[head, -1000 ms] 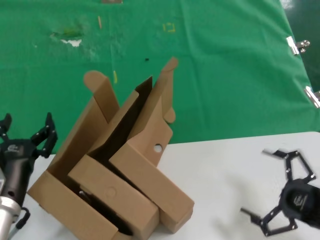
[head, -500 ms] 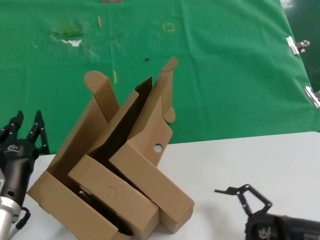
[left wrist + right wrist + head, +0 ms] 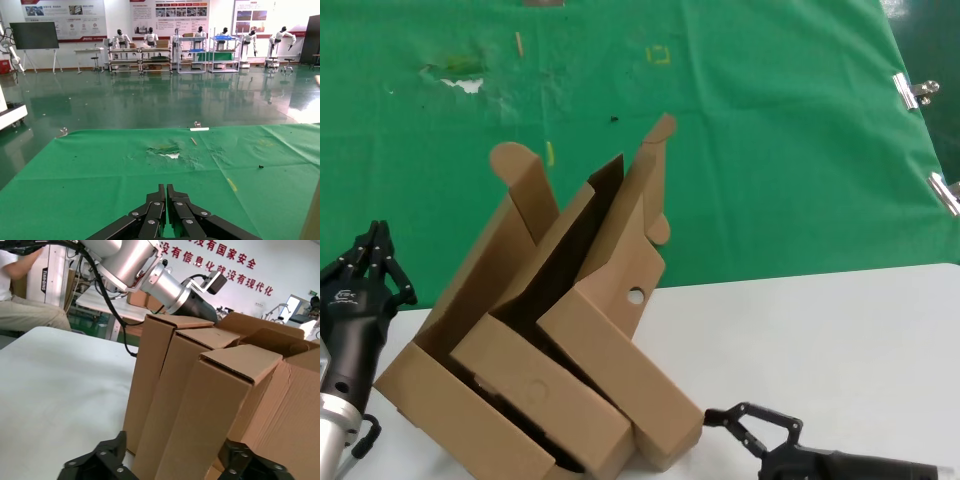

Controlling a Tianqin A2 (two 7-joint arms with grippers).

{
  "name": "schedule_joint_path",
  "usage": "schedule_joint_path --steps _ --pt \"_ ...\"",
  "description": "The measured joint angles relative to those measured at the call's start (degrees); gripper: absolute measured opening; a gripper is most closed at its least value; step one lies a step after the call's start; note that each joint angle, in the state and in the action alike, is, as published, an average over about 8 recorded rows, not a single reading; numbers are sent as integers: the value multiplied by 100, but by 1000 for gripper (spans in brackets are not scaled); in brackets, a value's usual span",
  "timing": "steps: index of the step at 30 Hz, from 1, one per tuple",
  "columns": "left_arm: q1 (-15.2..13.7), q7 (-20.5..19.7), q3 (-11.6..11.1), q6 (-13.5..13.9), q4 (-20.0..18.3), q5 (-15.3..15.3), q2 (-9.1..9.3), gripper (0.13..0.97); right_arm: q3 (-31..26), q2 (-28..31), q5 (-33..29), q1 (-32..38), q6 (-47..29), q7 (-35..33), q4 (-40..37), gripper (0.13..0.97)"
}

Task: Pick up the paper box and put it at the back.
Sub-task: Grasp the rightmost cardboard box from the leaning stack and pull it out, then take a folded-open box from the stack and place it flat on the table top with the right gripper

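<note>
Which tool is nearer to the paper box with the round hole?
Right. The right tool is open at the paper box's lower corner; the left tool, shut, stands beyond the other boxes.

I see paper box (image 3: 620, 300) leaning among other boxes (image 3: 535, 395) on table (image 3: 840, 340), green cloth (image 3: 770, 150) behind; R gripper (image 3: 752, 428) just right of stack, L gripper (image 3: 365, 270) left
</note>
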Motion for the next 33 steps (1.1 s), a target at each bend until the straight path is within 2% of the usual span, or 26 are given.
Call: schedule_joint_path --steps 6,7,15,24,28,33 --pt "0 0 0 0 0 0 0 156 -23 -19 -17 -34 74 9 1 577" --pt "0 0 0 0 0 0 0 151 -22 -21 -21 -30 94 19 -3 577" --pt "0 0 0 0 0 0 0 140 -53 -78 -95 104 327 163 -53 368" --pt "0 0 0 0 0 0 0 140 -115 -161 -165 337 573 420 -149 226" --pt "0 0 0 0 0 0 0 140 -69 -165 -137 422 681 602 -193 226" --pt "0 0 0 0 0 0 0 140 171 -43 -46 383 956 1035 50 179"
